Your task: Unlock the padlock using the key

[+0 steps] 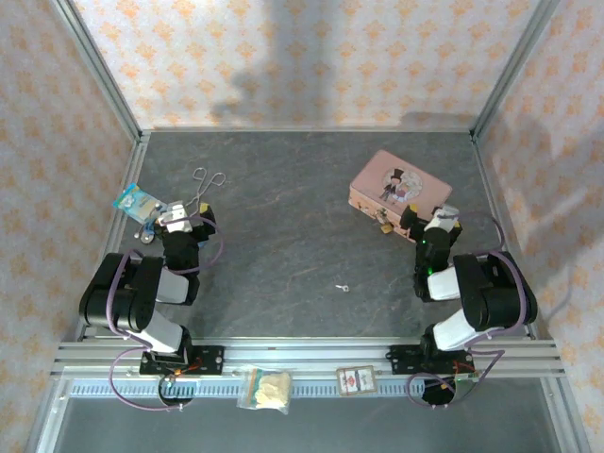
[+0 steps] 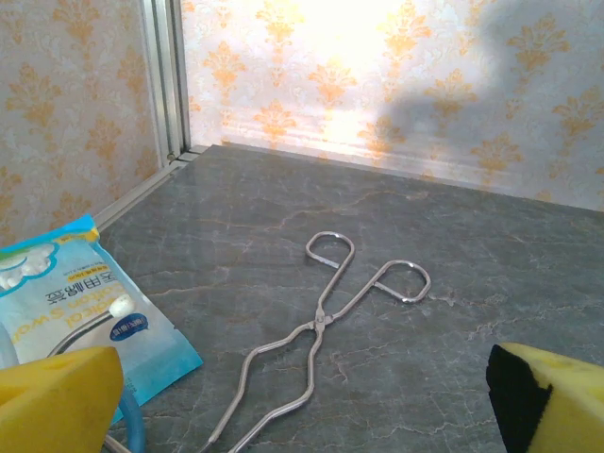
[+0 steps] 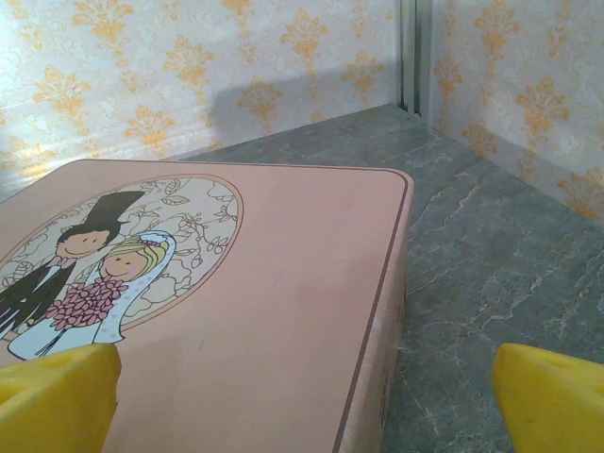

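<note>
Pink tin (image 1: pixel 397 183) upper right, lid shut; padlock (image 1: pixel 385 225) just beside its lower edge. Left gripper (image 1: pixel 171 216), right gripper (image 1: pixel 434 218) wide open, empty.

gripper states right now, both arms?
Left gripper: open, holding nothing, tongs ahead of it.
Right gripper: open, holding nothing, at the pink tin.
</note>
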